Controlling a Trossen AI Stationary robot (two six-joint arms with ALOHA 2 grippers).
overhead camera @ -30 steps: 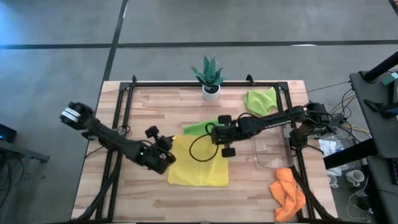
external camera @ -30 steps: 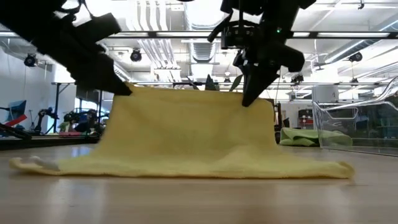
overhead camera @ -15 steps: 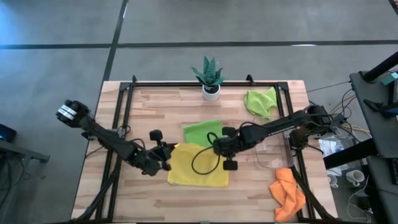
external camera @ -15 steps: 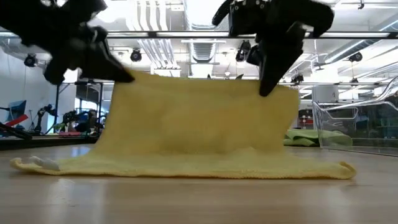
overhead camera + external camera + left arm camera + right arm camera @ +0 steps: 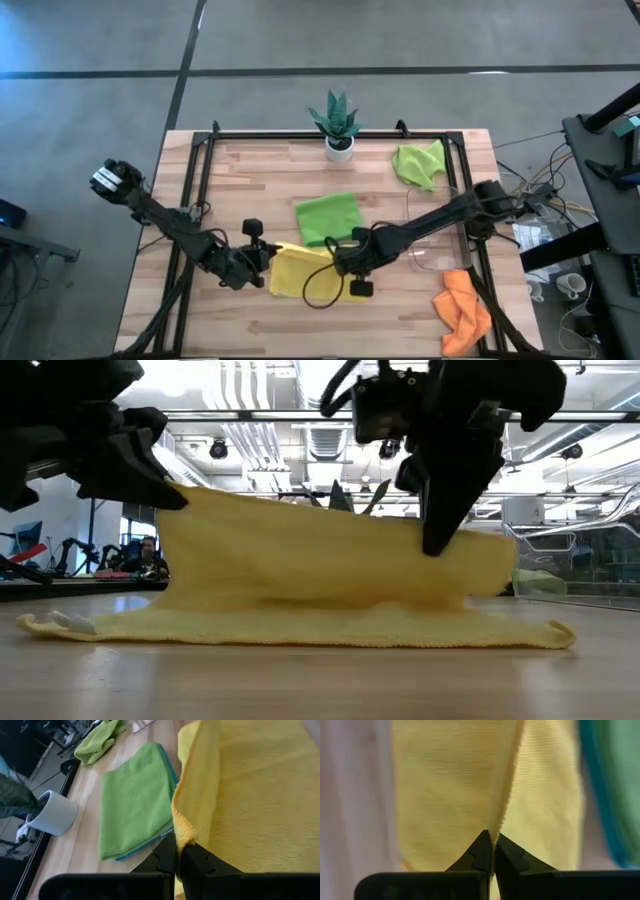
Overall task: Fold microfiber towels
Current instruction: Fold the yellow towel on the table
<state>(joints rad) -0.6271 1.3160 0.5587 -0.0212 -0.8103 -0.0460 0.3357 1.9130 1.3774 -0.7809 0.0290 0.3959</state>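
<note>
Left claw (image 5: 179,851) clenched on one corner of the yellow towel (image 5: 298,272), right claw (image 5: 491,845) clenched on the other corner. Far edge is lifted off the table (image 5: 250,180), near edge lies flat on the wood in the low view. Yellow towel sits at 6 o'clock of table centre. Folded green towel (image 5: 329,217) just beyond it at 12, crumpled green towel (image 5: 420,164) at 2, orange towel (image 5: 463,310) at 4.
</note>
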